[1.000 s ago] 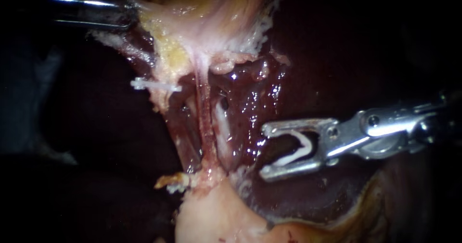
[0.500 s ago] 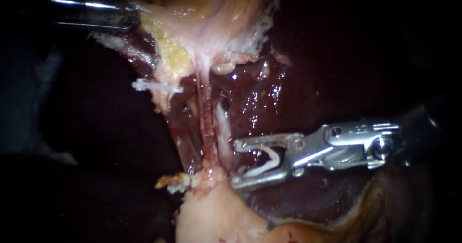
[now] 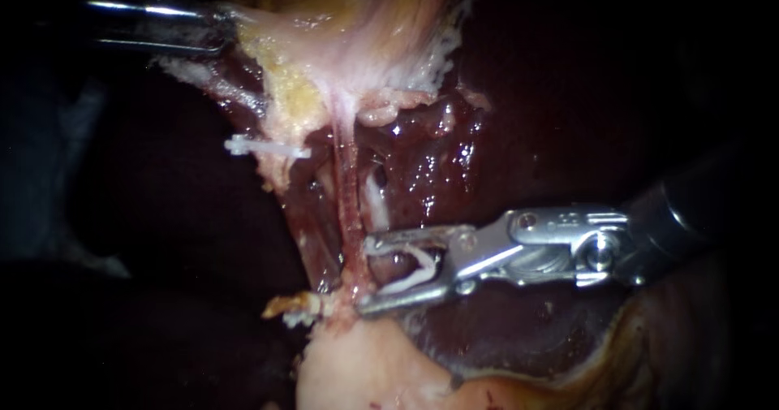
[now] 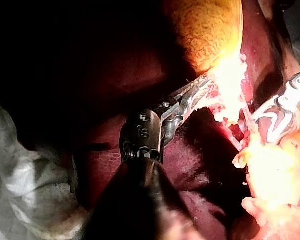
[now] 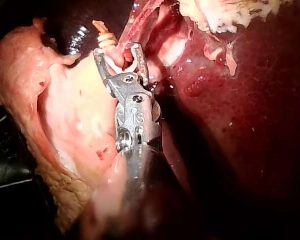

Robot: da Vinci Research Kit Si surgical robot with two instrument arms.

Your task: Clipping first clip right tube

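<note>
The reddish right tube runs down from the gallbladder (image 3: 349,20), with a whitish streak to its right. My right instrument (image 3: 365,274) comes in from the right with its jaws open. A white clip (image 3: 414,268) sits bent between them. The jaw tips reach the lower end of the right tube. The right wrist view shows those jaws (image 5: 117,50) around a reddish strand. At the upper left my left instrument (image 3: 223,28) is shut on the gallbladder's pale edge, as its own view (image 4: 202,92) also shows.
A white clip (image 3: 264,146) sits on yellowish tissue left of the right tube. Dark glistening liver (image 3: 527,118) lies behind and to the right. Pale fatty tissue (image 3: 365,369) bulges below the right instrument's jaws.
My right instrument has moved left and a little down with its clip, from over the liver to the right tube. The left instrument has held still.
</note>
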